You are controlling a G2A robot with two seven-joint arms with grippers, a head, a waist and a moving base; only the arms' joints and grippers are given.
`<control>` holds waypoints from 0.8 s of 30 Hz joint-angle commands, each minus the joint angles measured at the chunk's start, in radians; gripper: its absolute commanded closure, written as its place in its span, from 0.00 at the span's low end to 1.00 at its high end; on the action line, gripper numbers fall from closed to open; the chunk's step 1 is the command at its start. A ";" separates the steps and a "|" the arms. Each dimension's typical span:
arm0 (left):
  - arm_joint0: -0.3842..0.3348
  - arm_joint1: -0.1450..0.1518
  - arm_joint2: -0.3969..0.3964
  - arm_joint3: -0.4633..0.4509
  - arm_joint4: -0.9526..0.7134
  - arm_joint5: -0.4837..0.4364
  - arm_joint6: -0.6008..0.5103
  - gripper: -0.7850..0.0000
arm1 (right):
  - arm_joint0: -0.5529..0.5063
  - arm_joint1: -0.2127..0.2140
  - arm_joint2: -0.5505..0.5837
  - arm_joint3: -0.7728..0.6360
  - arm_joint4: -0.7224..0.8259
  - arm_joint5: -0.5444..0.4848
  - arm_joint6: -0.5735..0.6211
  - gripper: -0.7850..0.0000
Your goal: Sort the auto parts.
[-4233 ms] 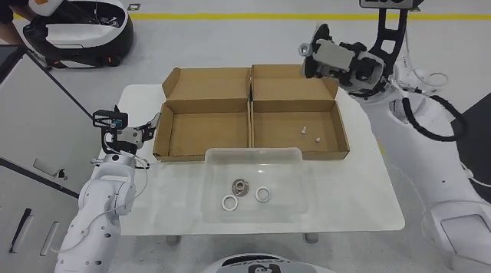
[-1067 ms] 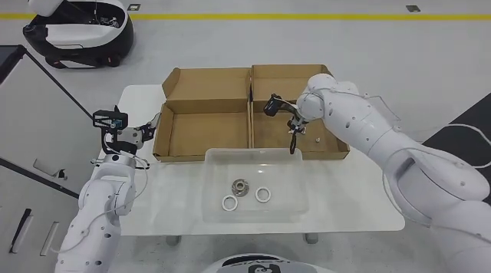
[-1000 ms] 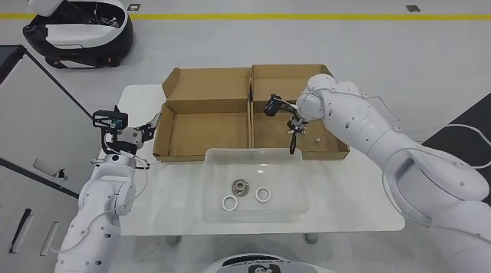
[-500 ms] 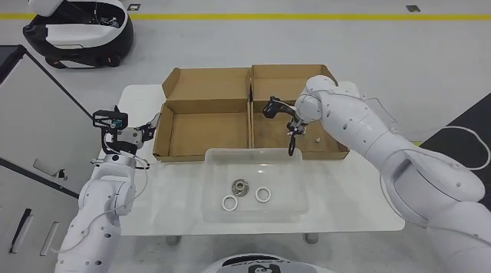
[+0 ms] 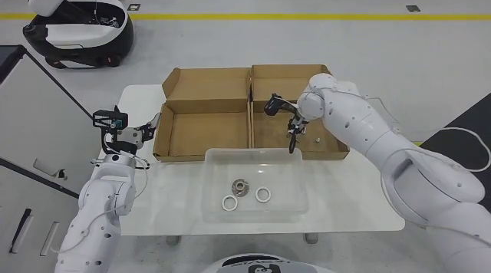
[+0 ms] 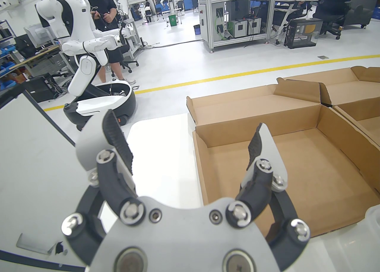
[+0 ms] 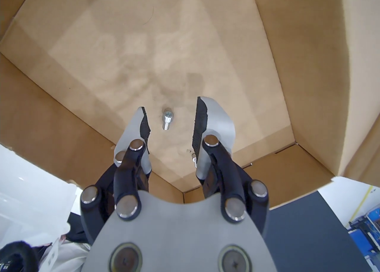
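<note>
On the left nothing has shifted over these few seconds: our left gripper (image 6: 184,129) hangs where it was at the table's (image 5: 360,189) left edge, just beside the left box (image 5: 201,131), its fingers spread wide with nothing between them, and that box has no parts in it. The clear tray (image 5: 291,196) in front of the boxes holds the same three pieces as before, two white rings (image 5: 230,202) (image 5: 263,194) and a metal hub (image 5: 241,187). The real change is on the right. A few seconds back our right arm was raised high beyond the right box (image 5: 272,120); since then it has swung down into it, and over the last second it has barely stirred. The right gripper (image 7: 171,105) is parted and carries nothing. A bolt (image 7: 167,119) lies on the cardboard floor straight below the gap, clear of both fingers, with a second bolt (image 5: 317,139) near it. Both bolts already lay in this box earlier, so we judge that sorting has not advanced and the tray's three pieces remain to be moved. As for pose, the left arm is tucked low at the table's side, gripper level and facing the boxes, while the right arm reaches across with its wrist bent steeply, fingers pointing down near the box's front wall.
</note>
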 commanded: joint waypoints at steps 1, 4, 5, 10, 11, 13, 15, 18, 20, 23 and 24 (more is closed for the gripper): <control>0.000 0.000 0.000 0.000 0.000 0.000 0.000 0.00 | 0.005 0.003 0.015 -0.006 0.008 -0.002 -0.003 0.02; 0.000 0.000 0.000 0.000 0.000 0.000 0.000 0.00 | 0.013 0.013 0.040 -0.015 0.014 -0.012 -0.011 0.00; 0.000 0.000 0.000 0.000 0.000 0.000 0.000 0.00 | 0.018 0.017 0.052 -0.023 0.020 -0.014 -0.011 0.00; 0.000 0.000 0.000 0.000 0.000 0.000 0.000 0.00 | 0.039 0.046 0.114 -0.088 0.029 -0.033 0.006 0.00; 0.000 0.000 0.000 0.000 0.000 0.000 0.000 0.00 | 0.043 0.054 0.131 -0.108 0.038 -0.041 0.011 0.00; 0.000 0.000 0.000 0.000 0.000 0.000 0.000 0.00 | 0.046 0.071 0.165 -0.155 0.052 -0.062 0.024 0.00; 0.000 0.000 0.000 0.000 0.000 0.000 0.000 0.00 | 0.043 0.089 0.204 -0.214 0.081 -0.080 0.050 0.00; 0.000 0.000 0.000 0.000 0.000 0.000 0.000 0.00 | 0.029 0.119 0.264 -0.320 0.131 -0.105 0.106 0.00; 0.000 0.000 0.000 0.000 0.000 0.000 0.000 0.00 | 0.011 0.139 0.296 -0.400 0.163 -0.090 0.128 0.00; 0.000 0.000 0.000 0.000 0.000 0.000 0.000 0.00 | -0.012 0.169 0.328 -0.517 0.200 -0.052 0.166 0.00; 0.000 0.000 0.000 0.000 0.000 0.000 0.000 0.00 | -0.020 0.179 0.336 -0.550 0.212 -0.041 0.178 0.00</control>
